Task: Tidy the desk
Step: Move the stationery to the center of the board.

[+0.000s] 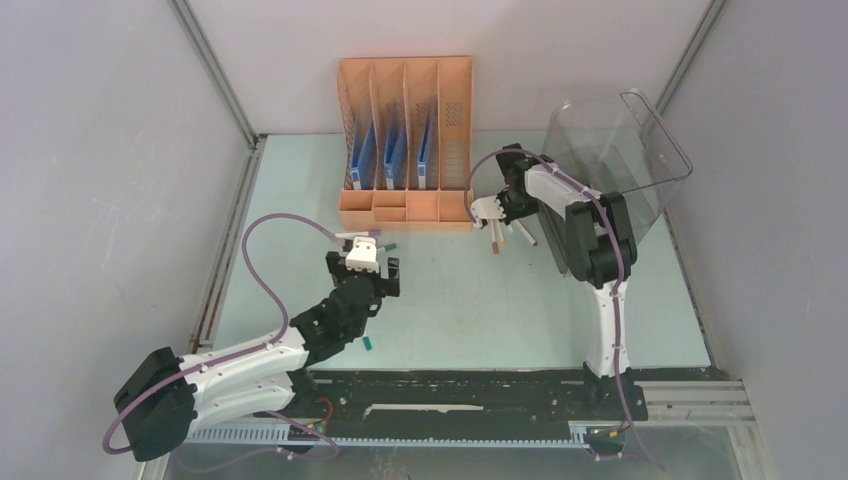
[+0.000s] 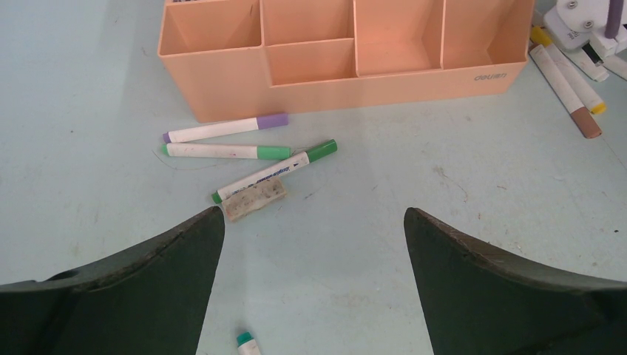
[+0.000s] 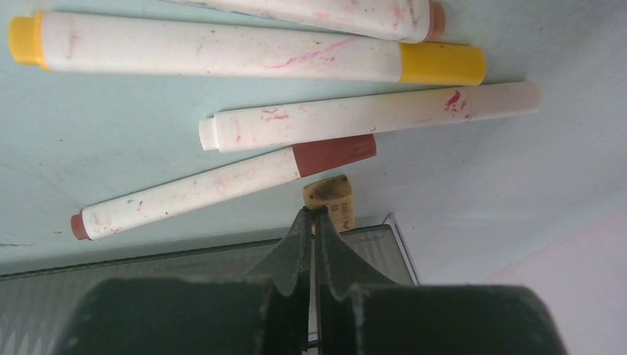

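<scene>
Desk | left end effector gaping, arm stretched forward | right end effector closed, arm bent downward

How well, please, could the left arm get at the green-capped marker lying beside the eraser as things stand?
Probably yes: the left gripper is open and the green-capped marker lies ahead on the desk, with nothing between; only the eraser beside it might get caught.
</scene>
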### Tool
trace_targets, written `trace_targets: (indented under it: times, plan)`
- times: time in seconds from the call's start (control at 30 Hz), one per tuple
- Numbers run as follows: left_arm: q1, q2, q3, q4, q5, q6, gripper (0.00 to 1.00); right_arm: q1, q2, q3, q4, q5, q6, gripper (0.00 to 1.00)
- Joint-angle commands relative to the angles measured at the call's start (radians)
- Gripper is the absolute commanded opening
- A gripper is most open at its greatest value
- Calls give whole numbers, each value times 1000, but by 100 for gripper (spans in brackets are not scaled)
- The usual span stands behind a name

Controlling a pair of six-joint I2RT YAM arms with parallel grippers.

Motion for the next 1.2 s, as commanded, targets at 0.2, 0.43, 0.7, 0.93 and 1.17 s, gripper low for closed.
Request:
trace_targets:
  times: [0.2,0.43,0.7,0.93,1.17]
  plan:
    - [5,-3,18,23,-29,12,100,-6,-108,-125,-16,-138,62,1]
    - [5,-10,13,26,-31,11,100,-8,-141,-131,-22,-155,84,0]
    - [5,-9,14,26,-31,12,100,-14,-189,-88,-72,-193,104,14]
    - [5,-9,14,26,-30,12,100,-23,-177,-70,-59,-172,124,39]
    - [6,-13,11,27,-31,12,100,-31,-109,-42,-21,-124,118,56]
